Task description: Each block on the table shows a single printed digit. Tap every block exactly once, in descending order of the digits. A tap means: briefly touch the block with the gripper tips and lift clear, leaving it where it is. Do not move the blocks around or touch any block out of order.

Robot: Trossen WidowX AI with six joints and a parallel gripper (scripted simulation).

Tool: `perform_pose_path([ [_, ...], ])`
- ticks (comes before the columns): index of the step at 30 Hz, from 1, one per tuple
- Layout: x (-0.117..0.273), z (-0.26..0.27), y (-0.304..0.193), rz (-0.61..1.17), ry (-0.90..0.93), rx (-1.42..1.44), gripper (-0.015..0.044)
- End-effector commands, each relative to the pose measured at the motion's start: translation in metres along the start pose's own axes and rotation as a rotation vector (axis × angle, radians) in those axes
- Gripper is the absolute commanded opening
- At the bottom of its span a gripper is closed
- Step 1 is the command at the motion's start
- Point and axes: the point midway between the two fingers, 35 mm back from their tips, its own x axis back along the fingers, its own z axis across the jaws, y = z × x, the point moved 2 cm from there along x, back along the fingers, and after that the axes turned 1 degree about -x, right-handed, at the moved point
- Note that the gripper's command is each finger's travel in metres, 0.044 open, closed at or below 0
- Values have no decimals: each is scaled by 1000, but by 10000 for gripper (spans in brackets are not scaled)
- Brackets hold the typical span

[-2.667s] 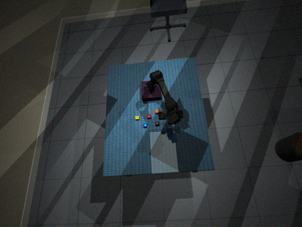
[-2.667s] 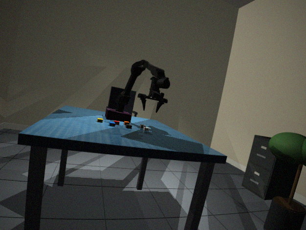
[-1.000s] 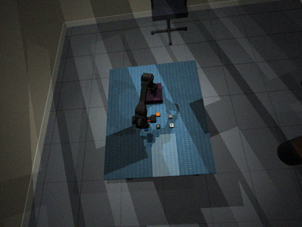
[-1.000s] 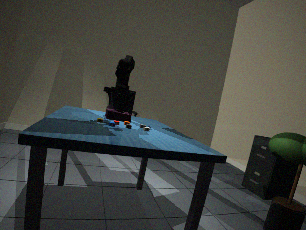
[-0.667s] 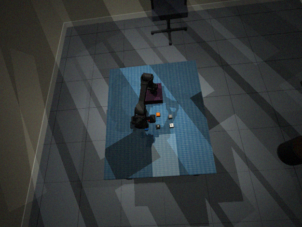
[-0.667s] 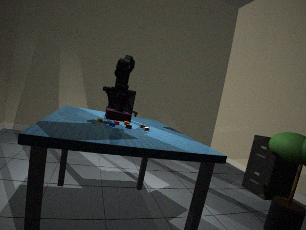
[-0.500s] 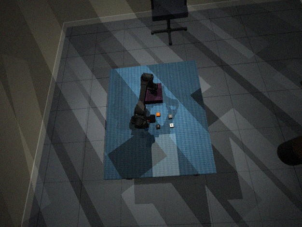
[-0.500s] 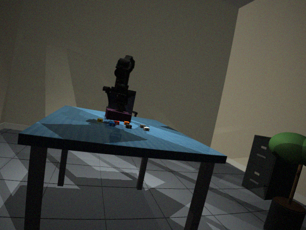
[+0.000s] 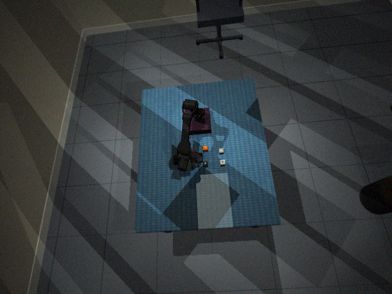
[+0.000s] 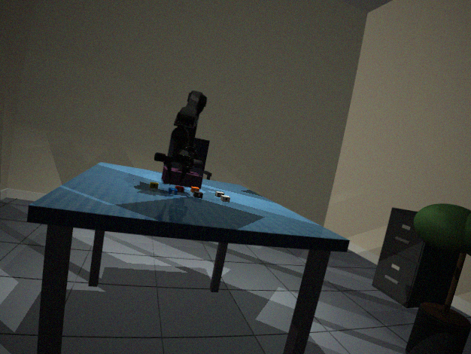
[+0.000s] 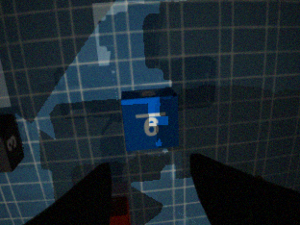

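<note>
While blocks dot the blue table (image 9: 247, 205) (image 10: 189, 224), tiles (image 9: 104, 262) (image 10: 189, 315) surround it.

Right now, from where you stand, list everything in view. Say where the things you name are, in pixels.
Cube blocks: one blue (image 10: 173, 190) (image 11: 150, 127), below gripper; one red (image 9: 193, 153) (image 10: 179, 188) (image 11: 119, 212), one orange (image 9: 205, 147) (image 10: 195, 188), one black (image 9: 205, 163) (image 10: 197, 195) (image 11: 9, 144), one yellow (image 10: 153, 185), two pale (image 9: 221, 151) (image 9: 222, 162) (image 10: 219, 193) (image 10: 225, 198), on table
Rectangular table (image 9: 247, 189) (image 10: 95, 190) (image 11: 245, 29): one, blue-topped, on floor
Flat base block (image 9: 201, 129) (image 10: 178, 177): one, purple, on table
Office chair (image 9: 220, 15) (image 10: 205, 148): one, dark, beyond table
Drawer cabinet (image 10: 399, 247): one, dark, by wall
Potted plant (image 9: 375, 197) (image 10: 441, 224): one, green, beside cabinet
Robot arm (image 9: 186, 136) (image 10: 195, 102): one, black, above base
Parallel-jaw gripper (image 9: 190, 162) (image 10: 185, 183) (image 11: 150, 166): one, black, fingers apart
</note>
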Motion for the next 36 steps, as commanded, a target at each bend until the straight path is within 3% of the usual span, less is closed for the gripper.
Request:
perform_pose_path([
  [1,-4,0,2,-23,-6,-2,59],
  [3,-4,0,2,-23,-6,-2,20],
  [36,-34,0,3,-23,-6,-2,20],
])
